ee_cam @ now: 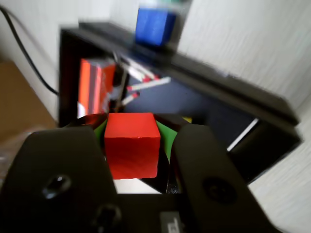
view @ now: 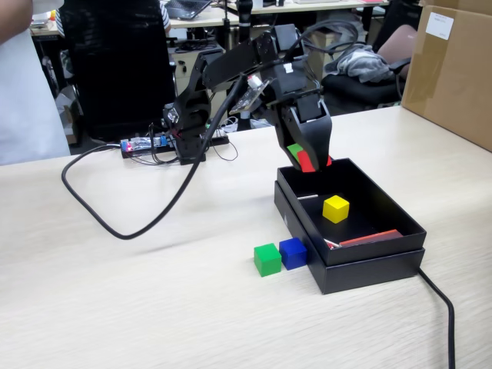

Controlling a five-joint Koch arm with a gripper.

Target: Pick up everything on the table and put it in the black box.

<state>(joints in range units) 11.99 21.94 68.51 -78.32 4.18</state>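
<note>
claw [view: 309, 159] clamped on red cube [ee_cam: 132, 144]; hangs over far-left corner of black box [view: 369, 261] | yellow cube [view: 336, 208] inside, nearer | green cube [view: 267, 259], blue cube [view: 293, 252] on tabletop [view: 115, 307], left of box

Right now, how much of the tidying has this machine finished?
About a quarter. The yellow cube already lies in the black box. The end effector holds the red cube over the box. The green cube and blue cube wait on the table.
</note>
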